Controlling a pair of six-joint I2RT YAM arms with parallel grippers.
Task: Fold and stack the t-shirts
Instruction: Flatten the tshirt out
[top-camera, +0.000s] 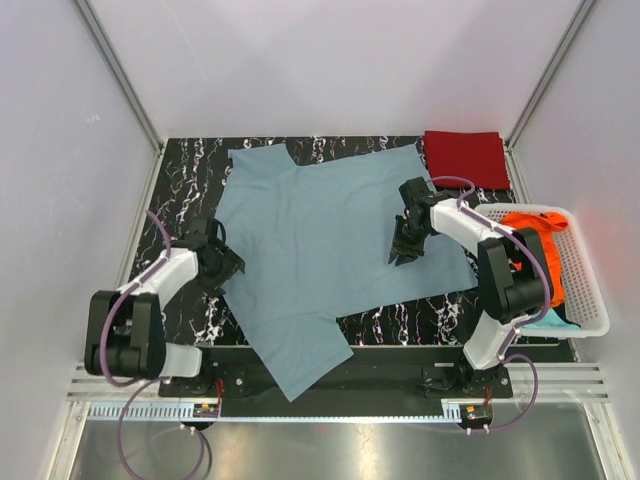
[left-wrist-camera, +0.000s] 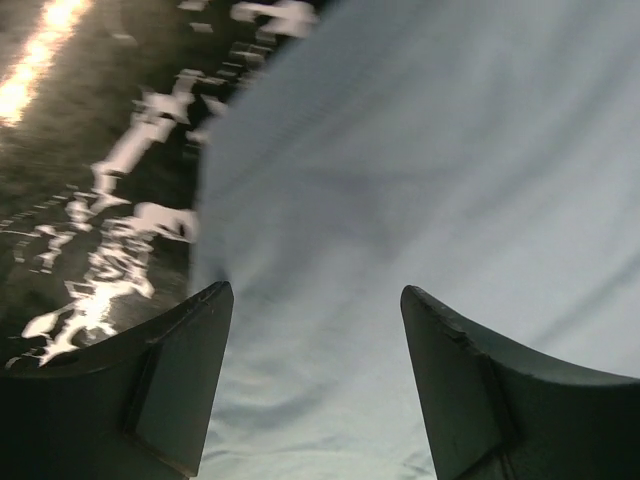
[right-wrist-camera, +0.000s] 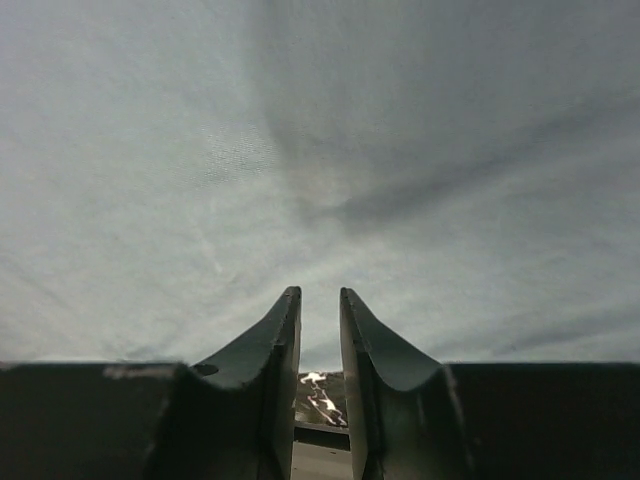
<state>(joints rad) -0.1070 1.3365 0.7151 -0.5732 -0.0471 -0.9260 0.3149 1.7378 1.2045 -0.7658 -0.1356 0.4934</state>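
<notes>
A grey-blue t-shirt (top-camera: 320, 225) is being shown spread on the tabletop (top-camera: 188, 180). The left gripper (top-camera: 237, 266) is being held released at its left edge, the right gripper (top-camera: 399, 257) nearly clenched.

The table (top-camera: 185, 190) is black, streaked with white marble-like veins. The big shirt (top-camera: 330, 230) is a plain dusty grey-blue all over, with no print or stripe. The folded shirt (top-camera: 465, 158) is a plain dark red. The basket (top-camera: 598, 300) is white. Inside it are a bright orange shirt (top-camera: 548, 250) and a teal shirt (top-camera: 552, 322). The arms (top-camera: 170, 272) are black and white, and their cables (top-camera: 455, 181) are purple.
</notes>
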